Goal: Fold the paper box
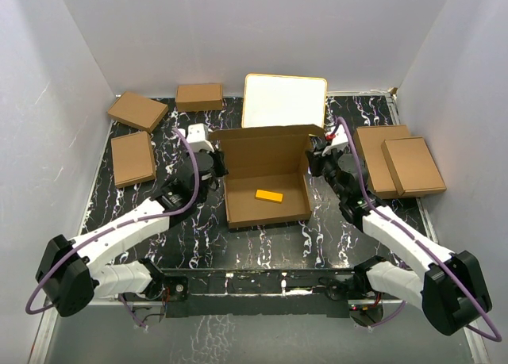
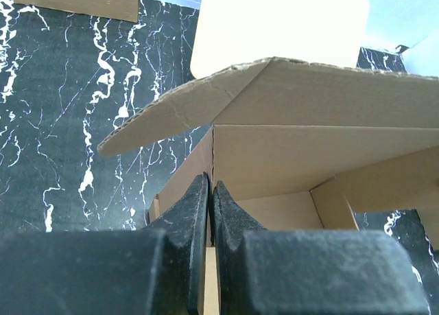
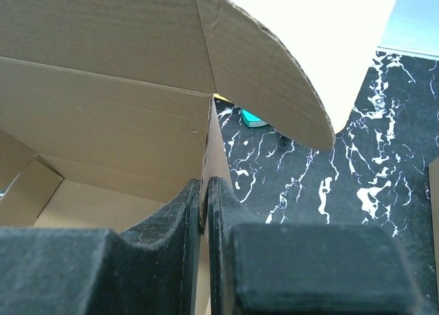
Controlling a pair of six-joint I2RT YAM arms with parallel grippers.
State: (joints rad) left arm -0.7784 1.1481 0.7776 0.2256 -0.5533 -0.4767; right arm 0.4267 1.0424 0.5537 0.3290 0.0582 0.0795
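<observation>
Two arms of like build. The left arm and right arm are made of white tubular links joined by rounded black joint housings, bulkiest at the shoulder. A purple cable runs in loose loops along each arm. The left gripper and right gripper bear paired black fingers, grainy and matte, with wedge-shaped tips on blocky black bases.
</observation>
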